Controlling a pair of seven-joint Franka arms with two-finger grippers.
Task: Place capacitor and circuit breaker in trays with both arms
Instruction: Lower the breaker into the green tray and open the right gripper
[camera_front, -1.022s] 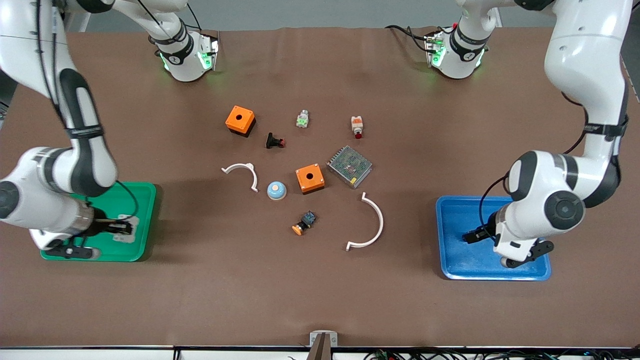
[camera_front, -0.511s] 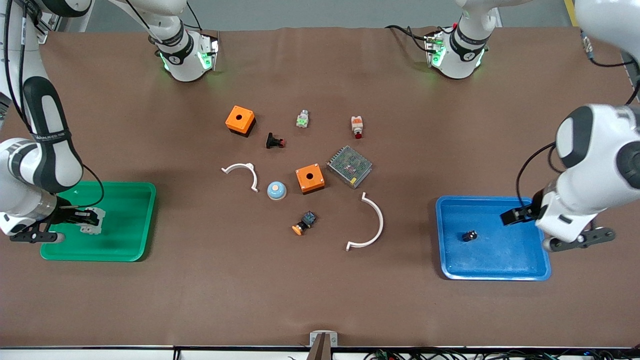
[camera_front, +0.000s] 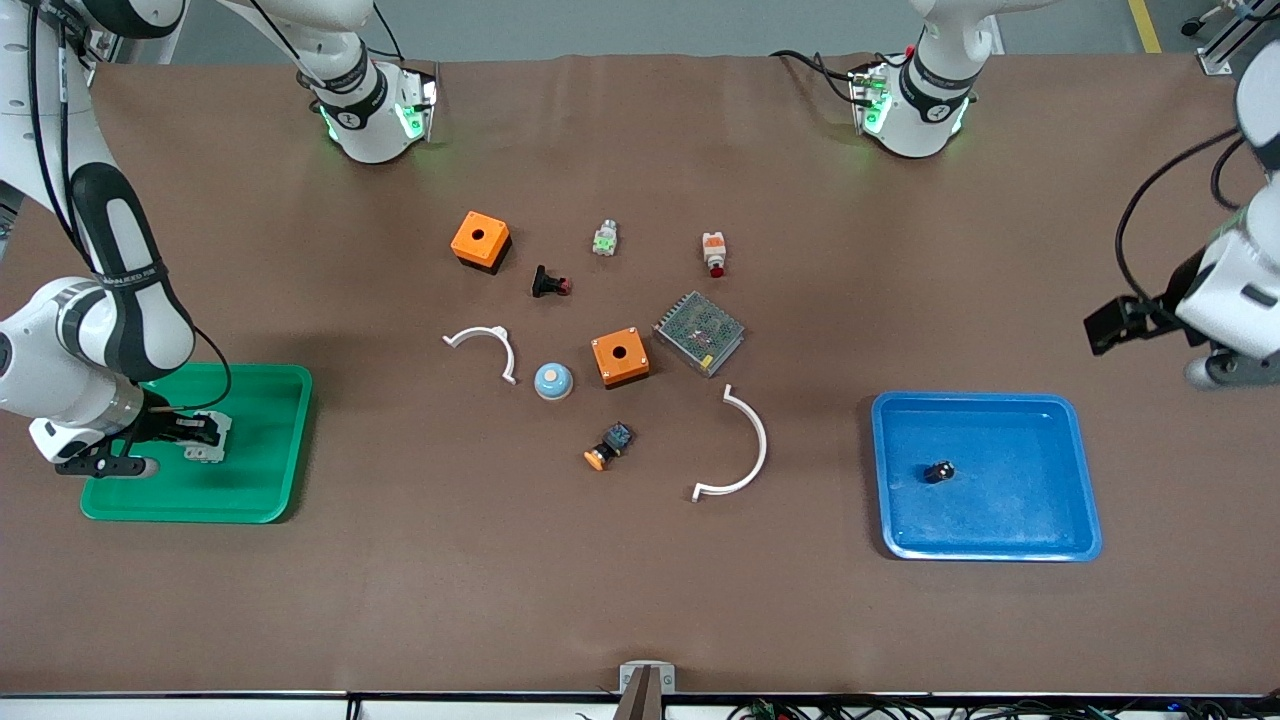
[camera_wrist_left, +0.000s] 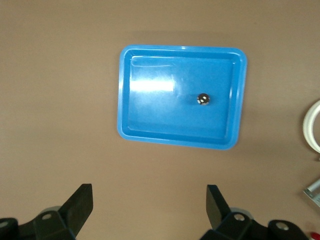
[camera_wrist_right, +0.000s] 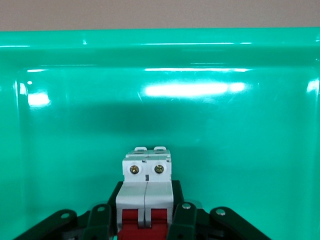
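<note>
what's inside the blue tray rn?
Only the capacitor lies in the blue tray, loose. Left pincer is open, off the tray, over bare table. Nothing in the tray is covered.

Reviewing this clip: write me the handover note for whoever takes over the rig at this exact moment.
Left gripper: open and empty, up over bare table at the left arm's end, clear of the blue tray.
Capacitor: lying loose in the blue tray. That half looks done.
Right gripper: low over the green tray, shut on the circuit breaker, red levers toward the gripper.
Left to do: set the circuit breaker down in the green tray, open, and lift the right arm away. The other parts in the middle of the table are not part of this job.
</note>
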